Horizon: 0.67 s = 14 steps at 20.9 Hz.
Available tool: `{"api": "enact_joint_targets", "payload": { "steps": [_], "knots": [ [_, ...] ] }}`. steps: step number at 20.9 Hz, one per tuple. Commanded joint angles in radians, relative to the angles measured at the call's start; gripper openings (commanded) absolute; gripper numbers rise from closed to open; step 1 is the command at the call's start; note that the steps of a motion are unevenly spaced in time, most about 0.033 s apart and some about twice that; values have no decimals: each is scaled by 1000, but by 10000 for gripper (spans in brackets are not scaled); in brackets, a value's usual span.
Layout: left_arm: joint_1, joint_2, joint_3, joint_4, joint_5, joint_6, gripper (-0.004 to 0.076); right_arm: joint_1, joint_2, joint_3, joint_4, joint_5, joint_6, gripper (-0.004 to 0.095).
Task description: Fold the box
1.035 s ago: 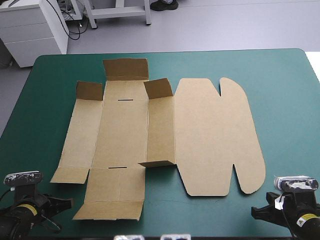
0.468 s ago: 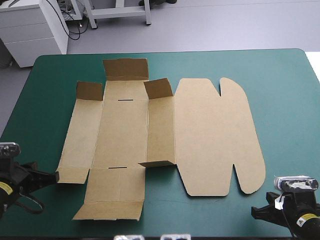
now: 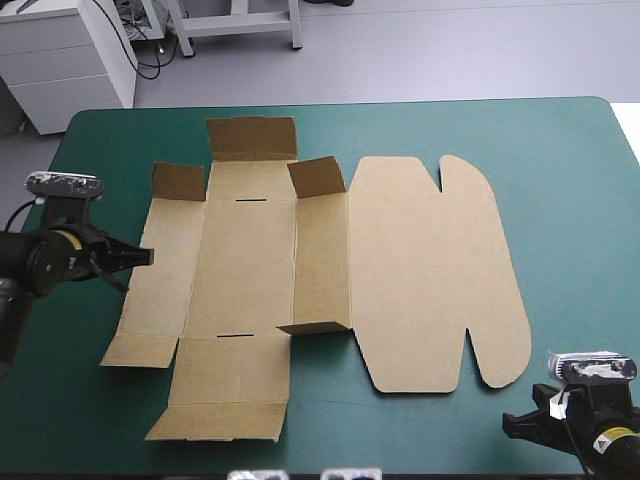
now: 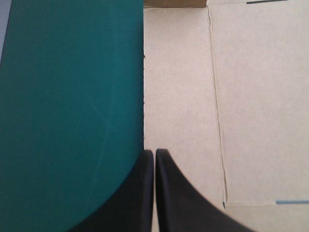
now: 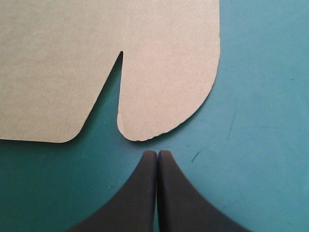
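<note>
The brown box lies mostly flat on the teal-green table, its rounded lid to the right. A few small flaps stand up at its far end and by the middle wall. My left gripper is shut, its tip well above the left edge of the box's left wall panel. In the left wrist view the left gripper meets in a point over that edge. My right gripper is shut at the near right corner. In its own view the right gripper points at the lid's rounded tab, just short of it.
White cabinets and a grey floor lie beyond the table's far edge. Bare teal-green cover shows to the right of the lid and along the near edge.
My left arm has swung from the near left corner up along the left side, so its tip is now well above the box's left edge. The right arm and the box have not moved.
</note>
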Motion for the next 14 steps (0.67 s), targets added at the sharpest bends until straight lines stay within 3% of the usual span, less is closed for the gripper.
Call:
{"api": "enact_joint_targets", "payload": {
  "steps": [1,5,7,10,14],
  "knots": [
    [27,90,-52,41,-103,-36,-8,2,9,-25,8,-53,-11,-14],
    [206,223,-112,-117,-94,32,-1,2,9,-25,8,-53,-11,-14],
    [344,269,-121,-352,-82,197,-1,2,9,-25,8,-53,-11,-14],
    [550,329,-121,-659,10,452,-1,2,9,-25,8,-53,-11,-14],
    [658,410,-121,-779,131,553,-1,2,9,-25,8,-53,-11,-14]
  ]
}}
